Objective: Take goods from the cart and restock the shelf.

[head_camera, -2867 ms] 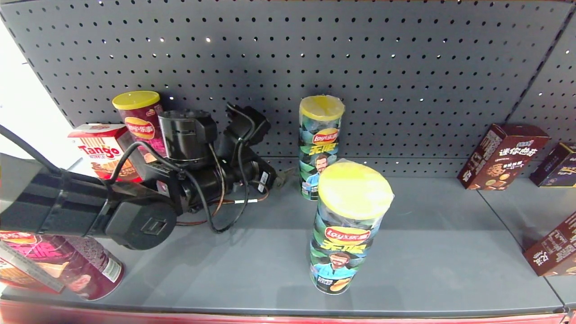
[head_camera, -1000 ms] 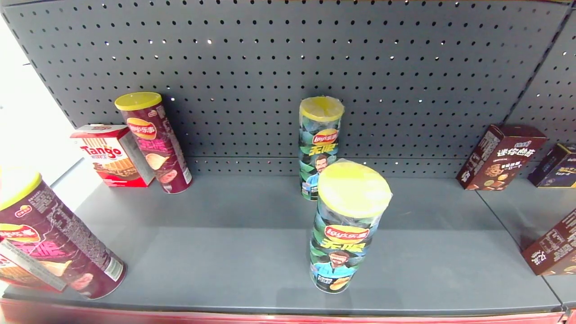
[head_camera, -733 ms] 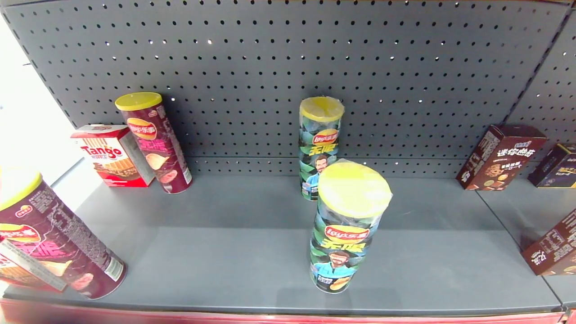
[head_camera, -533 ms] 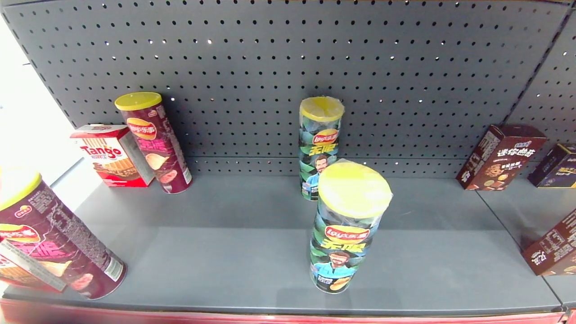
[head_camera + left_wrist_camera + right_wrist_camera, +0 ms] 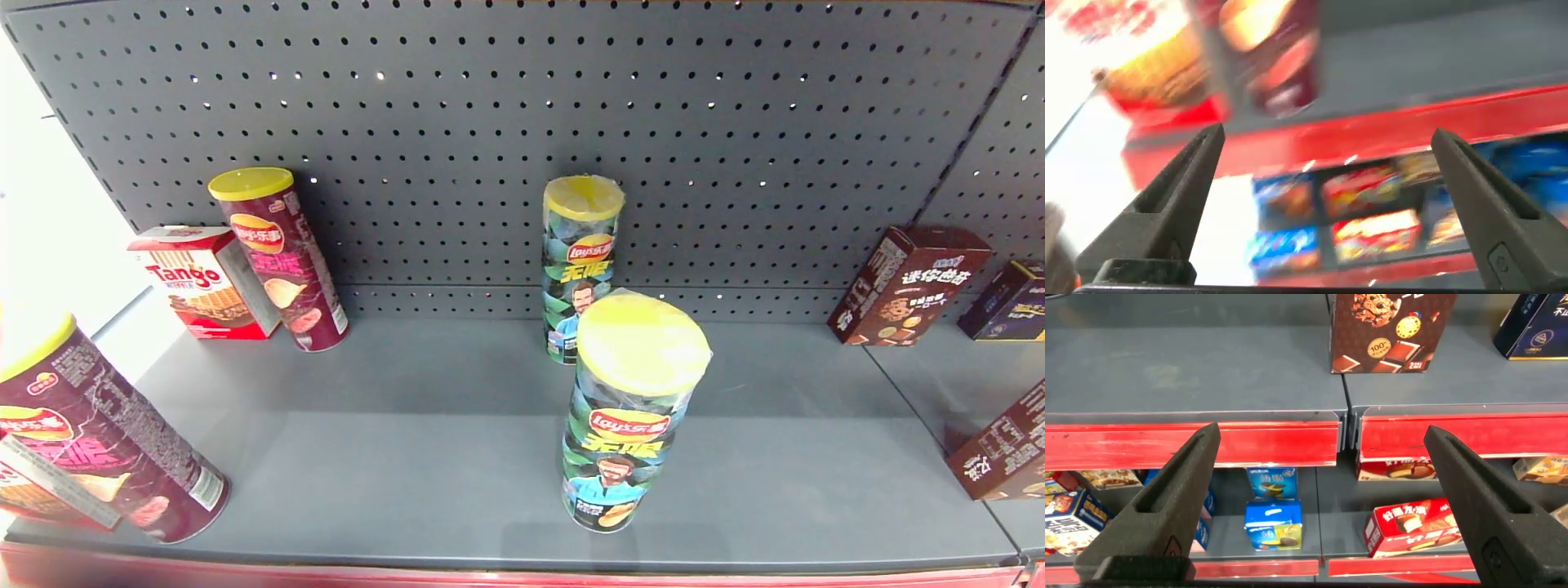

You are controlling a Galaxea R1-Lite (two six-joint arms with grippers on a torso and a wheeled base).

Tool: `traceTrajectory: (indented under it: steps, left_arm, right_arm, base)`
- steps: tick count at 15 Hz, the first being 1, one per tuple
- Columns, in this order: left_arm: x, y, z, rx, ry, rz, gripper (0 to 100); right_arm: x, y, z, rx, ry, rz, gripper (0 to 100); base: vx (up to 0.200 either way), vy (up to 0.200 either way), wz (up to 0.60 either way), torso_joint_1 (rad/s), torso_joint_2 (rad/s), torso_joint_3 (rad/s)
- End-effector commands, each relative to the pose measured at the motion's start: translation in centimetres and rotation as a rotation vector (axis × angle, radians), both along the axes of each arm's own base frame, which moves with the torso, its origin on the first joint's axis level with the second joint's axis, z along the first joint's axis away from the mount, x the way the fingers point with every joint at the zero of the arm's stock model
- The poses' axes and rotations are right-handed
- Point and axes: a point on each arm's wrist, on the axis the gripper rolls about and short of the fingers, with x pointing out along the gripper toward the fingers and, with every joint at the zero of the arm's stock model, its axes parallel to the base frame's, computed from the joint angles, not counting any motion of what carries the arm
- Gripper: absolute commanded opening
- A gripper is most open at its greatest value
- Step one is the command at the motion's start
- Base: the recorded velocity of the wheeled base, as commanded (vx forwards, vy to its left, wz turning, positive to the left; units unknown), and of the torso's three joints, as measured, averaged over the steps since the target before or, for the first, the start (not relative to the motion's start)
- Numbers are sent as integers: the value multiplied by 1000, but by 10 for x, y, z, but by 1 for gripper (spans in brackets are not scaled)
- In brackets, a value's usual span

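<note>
The grey shelf [image 5: 392, 465] carries the goods. A green chip can [image 5: 624, 425] stands upright near its front edge, and a second green can [image 5: 581, 269] stands behind it against the pegboard back [image 5: 571, 106]. Further left, a maroon can [image 5: 282, 261] stands at the back just beside a red wafer box [image 5: 200, 282], and another maroon can [image 5: 106, 441] stands at the front left corner. A brown cookie box [image 5: 910, 286] stands at the back on the right. The left end effector [image 5: 1327, 131] hangs before a red edge strip [image 5: 1388, 135], its fingers spread wide with nothing between them; that view is blurred. The right end effector [image 5: 1321, 429] is also spread wide and empty, facing a red shelf edge below a brown carton [image 5: 1392, 331], with blue packets [image 5: 1274, 514] on the lower level beneath.
</note>
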Motion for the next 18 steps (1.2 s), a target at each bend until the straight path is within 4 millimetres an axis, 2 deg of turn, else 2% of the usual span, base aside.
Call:
traceTrajectory:
  steps: [1,5,10,18]
  left_arm:
    - [0,1,-1,-17,29,49,100]
    - [2,-1,-1,-32,65,-76,100]
    - [2,1,-1,-43,61,72,100]
    - [0,2,-2,-44,23,62,100]
  right_arm:
    - [0,0,1,0,-2,1,100]
    - [0,0,1,0,-2,1,100]
    - [0,0,1,-1,-2,1,100]
    - [-1,0,4,-10,-23,24,100]
  base:
    - [0,0,0,0,0,0]
    - [0,0,0,0,0,0]
    - [0,0,0,0,0,0]
    - [0,0,0,0,0,0]
